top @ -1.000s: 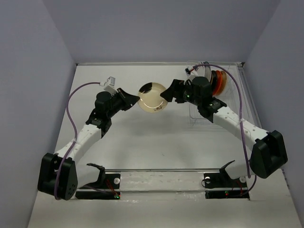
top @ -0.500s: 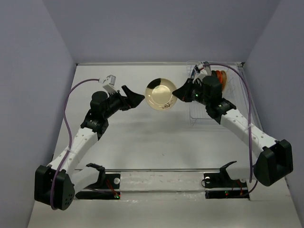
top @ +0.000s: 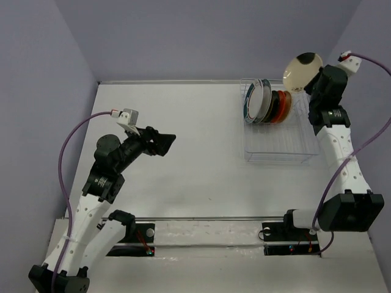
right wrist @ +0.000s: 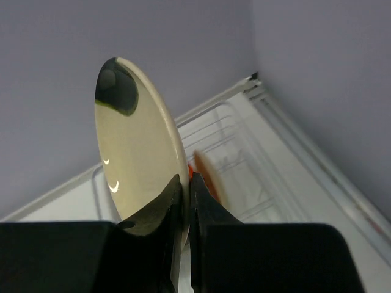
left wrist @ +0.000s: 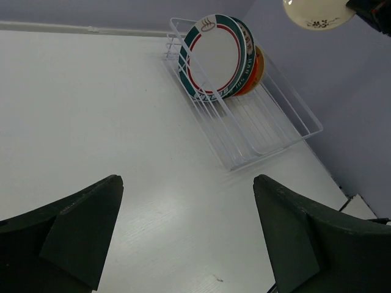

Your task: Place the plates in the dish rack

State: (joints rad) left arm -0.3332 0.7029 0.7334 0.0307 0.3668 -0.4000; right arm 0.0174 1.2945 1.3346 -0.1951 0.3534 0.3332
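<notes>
My right gripper [top: 311, 82] is shut on the rim of a cream plate [top: 300, 70] with a dark mark, held in the air above the back right of the dish rack [top: 278, 150]. In the right wrist view the jaws [right wrist: 185, 183] pinch the plate [right wrist: 131, 159] edge-on over the rack [right wrist: 244, 149]. Several plates stand in the rack's far end: teal-rimmed ones [top: 255, 101] in front, orange and red ones [top: 281, 105] behind. My left gripper [top: 165, 141] hangs open and empty over the table's left middle, and its camera sees the rack [left wrist: 269, 131] and teal-rimmed plate [left wrist: 214, 58].
The rack's near slots [top: 281, 141] hold nothing. Grey walls close in behind and on both sides; the right wall [top: 366, 91] is close to the raised plate. A rail [top: 208, 218] runs along the near edge.
The cream plate passed from my left gripper to my right. The left gripper opened and drew back to the left. The right arm carried the plate right and up above the rack.
</notes>
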